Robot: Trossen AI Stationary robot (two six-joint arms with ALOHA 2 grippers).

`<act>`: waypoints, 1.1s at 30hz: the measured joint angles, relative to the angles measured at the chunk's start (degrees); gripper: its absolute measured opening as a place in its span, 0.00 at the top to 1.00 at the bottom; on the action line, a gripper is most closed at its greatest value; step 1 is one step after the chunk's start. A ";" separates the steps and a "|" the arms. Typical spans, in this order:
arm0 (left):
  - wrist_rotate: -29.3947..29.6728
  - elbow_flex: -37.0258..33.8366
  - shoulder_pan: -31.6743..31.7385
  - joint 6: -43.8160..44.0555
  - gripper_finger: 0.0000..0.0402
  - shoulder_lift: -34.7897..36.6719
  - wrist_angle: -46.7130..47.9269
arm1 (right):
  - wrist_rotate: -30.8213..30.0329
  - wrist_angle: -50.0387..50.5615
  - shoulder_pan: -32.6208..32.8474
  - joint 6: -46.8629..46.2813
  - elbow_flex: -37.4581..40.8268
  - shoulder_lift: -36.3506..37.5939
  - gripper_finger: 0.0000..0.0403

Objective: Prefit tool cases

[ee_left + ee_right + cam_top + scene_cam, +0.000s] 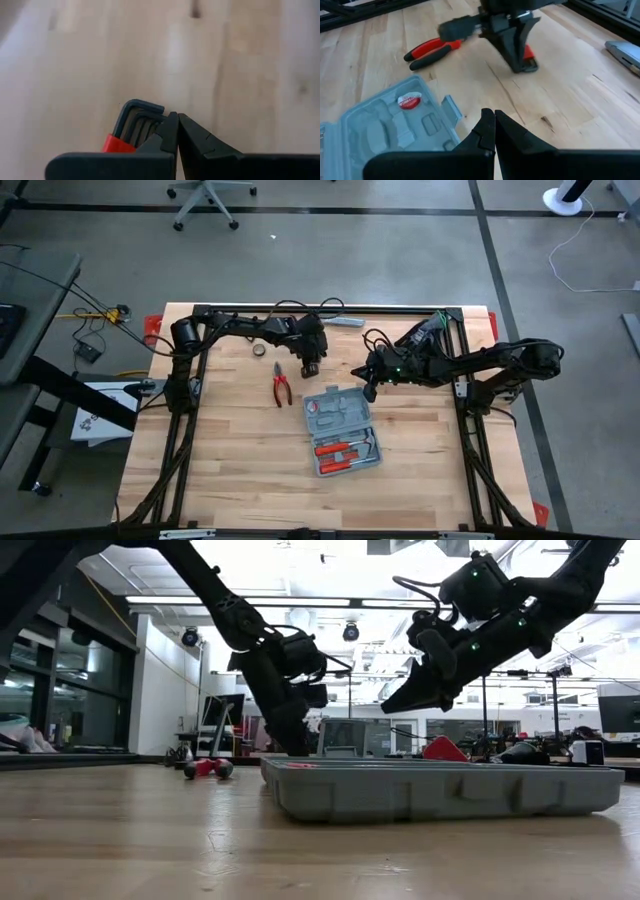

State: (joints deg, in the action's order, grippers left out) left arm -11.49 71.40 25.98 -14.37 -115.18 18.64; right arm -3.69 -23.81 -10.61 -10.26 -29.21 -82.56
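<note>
left gripper (pixel 309 367) fingers closed beside hex keys (pixel 136 125); tool case (pixel 342 430) open.

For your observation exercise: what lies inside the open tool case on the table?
The tool case lies open. One half holds red-handled tools in moulded slots; the other half shows mostly empty recesses and a small red-and-white round item. Anything beneath the tools is hidden.

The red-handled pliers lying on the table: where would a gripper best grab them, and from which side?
Probably from straight above, across the two red handles near the pivot. The pliers lie flat on the table, handles toward the front edge and close together, so two fingers could straddle both. They sit apart from the case, leaving room. The left gripper is nearest; its fingers look shut and would need opening first.
</note>
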 joint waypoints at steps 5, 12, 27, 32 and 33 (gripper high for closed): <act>-1.40 0.07 0.13 -1.01 1.00 1.25 -1.19 | -0.78 0.88 0.00 -0.02 0.00 0.00 1.00; 1.84 0.15 0.83 -0.28 0.99 2.56 -3.01 | -1.43 0.90 0.00 -0.17 0.00 0.00 1.00; 7.95 -0.92 5.66 -3.81 0.93 2.48 0.97 | 2.11 -4.29 -2.22 0.22 -0.89 -3.57 1.00; 2.54 -0.96 5.98 -3.22 0.93 2.48 2.33 | 8.15 1.00 -5.18 2.24 -9.58 -13.28 1.00; 0.89 -0.96 5.95 -3.19 0.93 2.48 2.68 | 8.52 2.95 -5.32 3.06 -11.59 -15.27 1.00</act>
State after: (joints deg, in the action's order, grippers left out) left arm -10.59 70.43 31.92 -17.55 -112.71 21.33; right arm 4.83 -20.87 -15.93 -7.20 -40.80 -97.84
